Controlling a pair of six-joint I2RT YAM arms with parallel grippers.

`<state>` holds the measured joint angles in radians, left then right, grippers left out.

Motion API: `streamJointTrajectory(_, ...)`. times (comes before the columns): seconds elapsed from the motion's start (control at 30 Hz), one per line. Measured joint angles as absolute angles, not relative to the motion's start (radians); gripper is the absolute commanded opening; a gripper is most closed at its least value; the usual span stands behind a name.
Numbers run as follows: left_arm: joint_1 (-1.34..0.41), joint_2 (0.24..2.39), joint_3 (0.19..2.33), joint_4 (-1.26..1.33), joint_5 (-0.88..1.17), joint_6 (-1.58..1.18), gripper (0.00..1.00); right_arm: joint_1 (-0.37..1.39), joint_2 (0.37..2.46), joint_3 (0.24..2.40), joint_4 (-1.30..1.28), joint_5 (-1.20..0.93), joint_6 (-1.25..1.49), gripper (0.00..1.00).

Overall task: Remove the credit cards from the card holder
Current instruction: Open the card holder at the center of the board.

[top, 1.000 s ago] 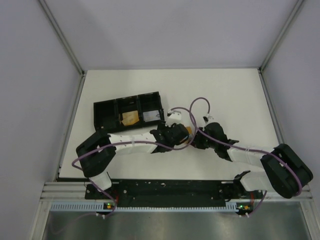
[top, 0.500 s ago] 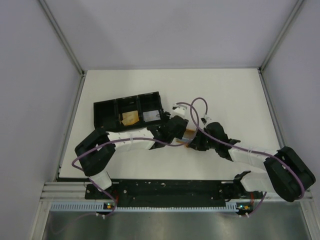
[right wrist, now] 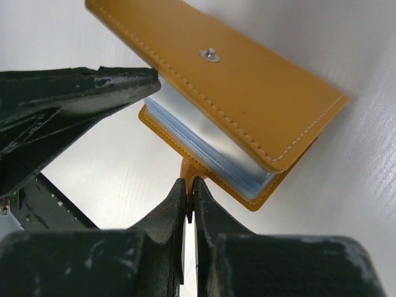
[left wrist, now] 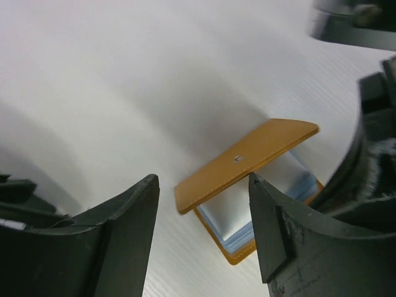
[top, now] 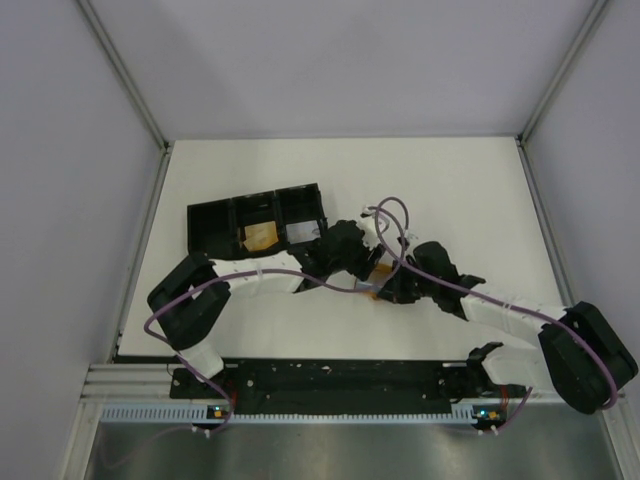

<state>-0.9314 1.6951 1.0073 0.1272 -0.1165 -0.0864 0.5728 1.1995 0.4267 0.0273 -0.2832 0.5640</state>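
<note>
The orange-tan card holder point(right wrist: 247, 80) lies on the white table point(left wrist: 124, 74) with its cover tilted up off the stack inside, the gap facing the right gripper. The credit cards point(left wrist: 232, 207) are all inside the holder, a stack of glossy, pale blue-white cards whose layered edges show under the cover.

The right gripper point(right wrist: 187, 185) is pinched tight on the small tab point(right wrist: 187, 168) that juts from the holder's near edge. The left gripper stands wide and holds nothing, the holder's raised corner framed between its two black fingers. From the right wrist, one left fingertip point(right wrist: 124, 80) sits at the mouth of the holder, right against the edge of the stack; whether it touches cannot be told.

Beyond the holder, away from both grippers, the table is bare. A black three-compartment tray point(top: 215, 225) sits up and to the left of the holder, apart from it.

The holder looks like leather, with pale stitching along its border, rounded corners and a small metal stud point(right wrist: 211, 55) in the middle of the cover. The table has a fine linear grain, and the fingers are matte and scuffed.
</note>
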Motion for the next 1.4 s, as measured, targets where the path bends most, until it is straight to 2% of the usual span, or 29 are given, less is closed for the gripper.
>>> streamJointTrajectory(0.17, -0.923, 1.695, 1.004, 0.136, 0.067, -0.022, 0.22, 0.573, 1.198, 0.427, 0.003, -0.286, 0.549, 0.00)
streamJointTrajectory(0.3, -0.916, 1.695, 1.004, 0.135, 0.127, 0.002, 0.07, 0.573, 1.198, 0.428, -0.004, -0.285, 0.542, 0.00)
streamJointTrajectory(0.43, -0.905, 1.695, 1.004, 0.136, 0.138, 0.005, 0.09, 0.573, 1.197, 0.434, -0.015, -0.281, 0.541, 0.00)
streamJointTrajectory(0.5, -0.900, 1.695, 1.001, 0.137, 0.134, 0.005, 0.01, 0.573, 1.197, 0.442, -0.017, -0.280, 0.540, 0.00)
streamJointTrajectory(0.73, -0.895, 1.693, 0.992, 0.136, 0.054, -0.028, 0.00, 0.573, 1.191, 0.463, -0.025, -0.260, 0.532, 0.00)
streamJointTrajectory(1.03, -0.762, 1.596, 0.917, -0.002, -0.054, -0.276, 0.00, 0.573, 1.191, 0.554, -0.143, -0.164, 0.489, 0.00)
streamJointTrajectory(1.27, -0.754, 1.590, 0.819, -0.114, -0.060, -0.487, 0.00, 0.573, 1.229, 0.627, -0.229, -0.049, 0.448, 0.00)
streamJointTrajectory(1.4, -0.753, 1.550, 0.721, -0.071, -0.025, -0.616, 0.00, 0.573, 1.271, 0.661, -0.266, 0.038, 0.441, 0.12)
